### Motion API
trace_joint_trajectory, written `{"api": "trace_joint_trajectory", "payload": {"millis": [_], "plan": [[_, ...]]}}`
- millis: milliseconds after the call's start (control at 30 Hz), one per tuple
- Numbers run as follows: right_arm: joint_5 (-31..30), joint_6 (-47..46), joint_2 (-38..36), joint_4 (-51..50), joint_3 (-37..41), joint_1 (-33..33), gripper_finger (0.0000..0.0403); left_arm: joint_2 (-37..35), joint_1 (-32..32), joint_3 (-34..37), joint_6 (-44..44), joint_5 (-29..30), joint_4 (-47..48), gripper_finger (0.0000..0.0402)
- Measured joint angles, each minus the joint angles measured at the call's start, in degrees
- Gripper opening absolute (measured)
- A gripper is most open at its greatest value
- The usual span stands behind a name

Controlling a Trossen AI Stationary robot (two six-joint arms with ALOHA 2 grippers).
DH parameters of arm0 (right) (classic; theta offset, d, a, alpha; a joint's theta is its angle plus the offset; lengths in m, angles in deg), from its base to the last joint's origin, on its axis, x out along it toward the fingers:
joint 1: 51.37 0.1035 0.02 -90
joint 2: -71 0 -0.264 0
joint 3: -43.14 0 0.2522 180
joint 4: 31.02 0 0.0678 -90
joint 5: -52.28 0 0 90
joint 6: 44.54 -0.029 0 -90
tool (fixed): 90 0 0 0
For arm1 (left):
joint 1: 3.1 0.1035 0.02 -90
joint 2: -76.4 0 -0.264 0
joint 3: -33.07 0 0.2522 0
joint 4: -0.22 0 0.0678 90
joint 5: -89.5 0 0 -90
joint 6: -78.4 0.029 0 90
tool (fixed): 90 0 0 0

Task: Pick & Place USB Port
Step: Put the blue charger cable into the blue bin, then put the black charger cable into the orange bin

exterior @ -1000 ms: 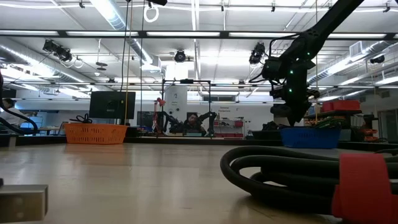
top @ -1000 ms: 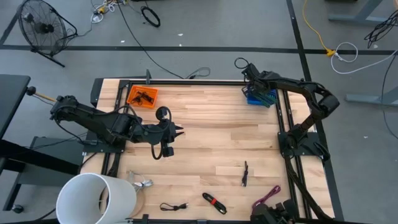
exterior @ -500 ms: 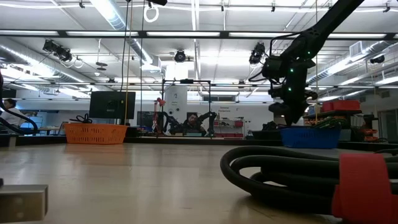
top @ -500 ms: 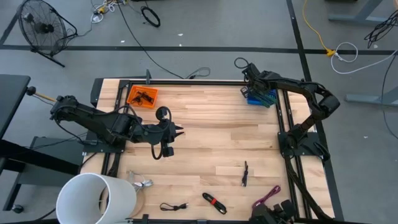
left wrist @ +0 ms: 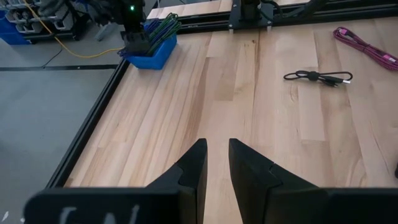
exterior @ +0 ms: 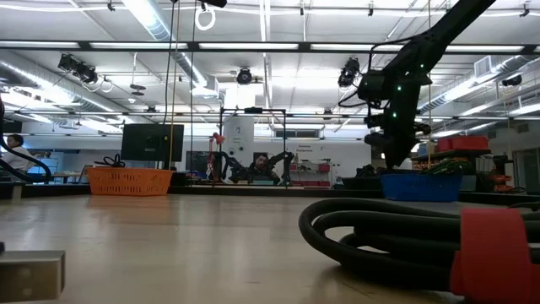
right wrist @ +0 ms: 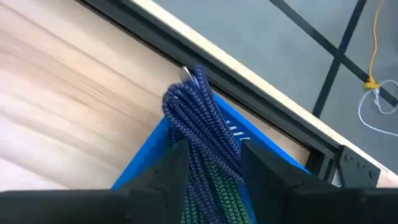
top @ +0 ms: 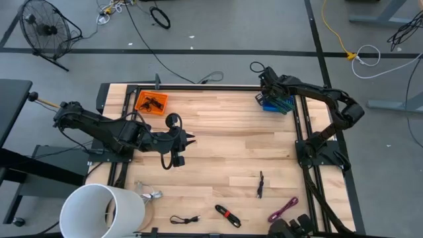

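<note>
My right gripper [right wrist: 208, 165] was open over the coiled blue cable [right wrist: 199, 121] in the blue bin [top: 275, 104], poised for dropping it in. My left gripper [left wrist: 215, 163] waited mid-table, fingers slightly apart, holding nothing.

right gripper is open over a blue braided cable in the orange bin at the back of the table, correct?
Not the orange bin: the right wrist view shows the right gripper open over the blue braided cable in the blue bin, as does the high view.
</note>
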Motion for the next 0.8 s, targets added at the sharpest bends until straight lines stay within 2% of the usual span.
{"api": "trace_joint_trajectory", "payload": {"millis": [133, 300, 367, 433, 533, 633, 700, 800], "plan": [[0.5, -0.1, -3.8, -0.7, 0.0, 0.0, 0.0148, 0.0, 0.0, 0.0, 0.0, 0.0, 0.0, 0.0071], [4.7, -1.6, -8.7, -1.9, 0.0, 0.3, 0.0148, 0.0, 0.0, 0.0, 0.0, 0.0, 0.0, 0.0071], [8.6, -2.8, -10.2, -2.7, 0.0, 1.1, 0.0148, 0.0, 0.0, 0.0, 0.0, 0.2, 0.0, 0.0071], [15.2, -3.4, -11.5, -3.6, 0.0, 2.8, 0.0148, 0.0, 0.0, 0.0, 0.0, 0.6, 0.0, 0.0071], [27.0, -3.6, -12.5, -5.7, 0.0, 7.1, 0.0148, 0.0, 0.0, 0.0, 0.2, 0.6, 0.0, 0.0071], [35.4, -5.1, -13.2, -7.7, 0.0, 12.9, 0.0148, 0.0, 0.0, 0.0, 0.5, 0.6, 0.0, 0.0071], [37.8, -7.0, -13.5, -8.6, 0.0, 17.4, 0.0148, 0.0, 0.0, 0.0, 0.5, 0.7, 0.0, 0.0071], [37.6, -12.3, -14.0, -10.2, 0.0, 25.8, 0.0148, 0.0, 0.0, 0.0, 0.4, 0.7, 0.1, 0.0071]]}}
